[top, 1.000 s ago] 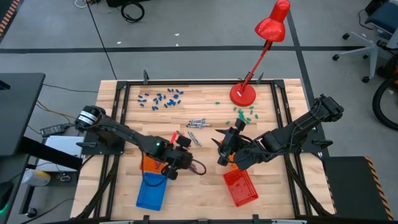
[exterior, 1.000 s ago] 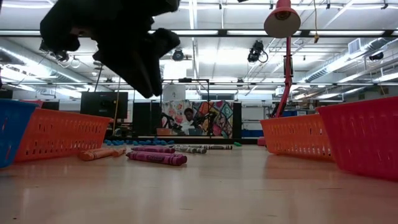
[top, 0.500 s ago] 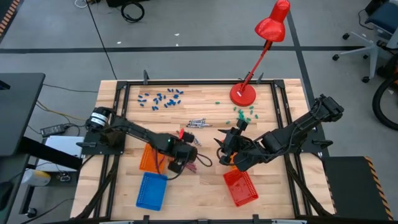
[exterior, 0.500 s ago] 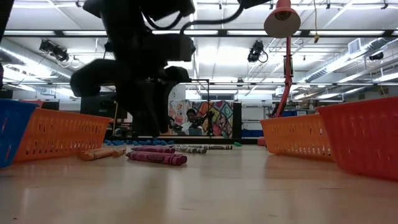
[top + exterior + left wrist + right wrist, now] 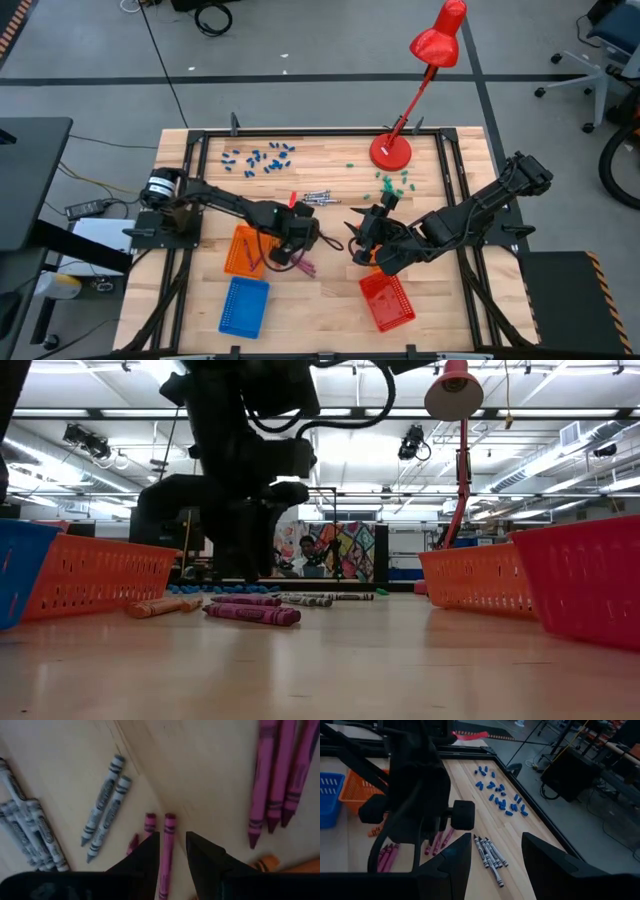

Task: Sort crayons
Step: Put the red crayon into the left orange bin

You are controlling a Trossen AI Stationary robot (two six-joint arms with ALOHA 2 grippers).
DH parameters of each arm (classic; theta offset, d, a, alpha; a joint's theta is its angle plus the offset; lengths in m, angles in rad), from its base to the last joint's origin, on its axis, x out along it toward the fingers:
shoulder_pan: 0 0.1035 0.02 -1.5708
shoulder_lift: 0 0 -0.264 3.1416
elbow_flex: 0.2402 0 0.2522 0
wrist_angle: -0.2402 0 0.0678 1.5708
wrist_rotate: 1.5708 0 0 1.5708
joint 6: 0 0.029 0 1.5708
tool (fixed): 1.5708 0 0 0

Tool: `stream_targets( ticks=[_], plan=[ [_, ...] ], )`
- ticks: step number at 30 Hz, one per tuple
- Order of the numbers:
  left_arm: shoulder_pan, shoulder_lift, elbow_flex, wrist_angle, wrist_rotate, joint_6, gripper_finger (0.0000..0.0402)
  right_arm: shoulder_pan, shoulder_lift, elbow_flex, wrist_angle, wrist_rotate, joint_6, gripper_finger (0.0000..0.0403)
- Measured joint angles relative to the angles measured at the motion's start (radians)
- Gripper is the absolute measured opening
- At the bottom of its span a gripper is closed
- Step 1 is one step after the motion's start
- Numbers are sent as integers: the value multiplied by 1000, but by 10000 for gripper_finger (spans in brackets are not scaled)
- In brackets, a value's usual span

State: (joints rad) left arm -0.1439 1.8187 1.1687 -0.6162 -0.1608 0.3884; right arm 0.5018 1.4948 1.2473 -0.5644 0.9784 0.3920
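I have the left gripper (image 5: pixel 172 851) low over the table's middle, jaws narrowly parted and astride one magenta crayon (image 5: pixel 167 851), with a second magenta crayon (image 5: pixel 149 823) just beside it; I cannot tell whether the fingers touch the crayon. Two grey crayons (image 5: pixel 106 812) lie side by side near them, a larger grey cluster (image 5: pixel 27 827) lies farther off, and three more magenta crayons (image 5: pixel 280 775) lie together to the other side, with bare wood between the groups.

In the high view the left gripper (image 5: pixel 297 235) sits between the orange basket (image 5: pixel 243 250) and the right gripper (image 5: pixel 358 240). The right gripper hangs with jaws partly open and empty, near the red basket (image 5: pixel 386 300). The blue basket (image 5: pixel 243 305) stands at the near edge. Small blue pieces (image 5: pixel 258 157) are scattered toward the far edge, well apart from both arms.
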Motion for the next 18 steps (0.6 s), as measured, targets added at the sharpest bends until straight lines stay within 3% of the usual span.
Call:
stream_targets(
  ticks=[10,18],
  plan=[
    [1,8,-97,55,-4,-1,85,0,0,0,7,0,1,178],
    [-3,2,-104,66,-5,-3,56,0,0,0,9,0,0,178]
  ],
)
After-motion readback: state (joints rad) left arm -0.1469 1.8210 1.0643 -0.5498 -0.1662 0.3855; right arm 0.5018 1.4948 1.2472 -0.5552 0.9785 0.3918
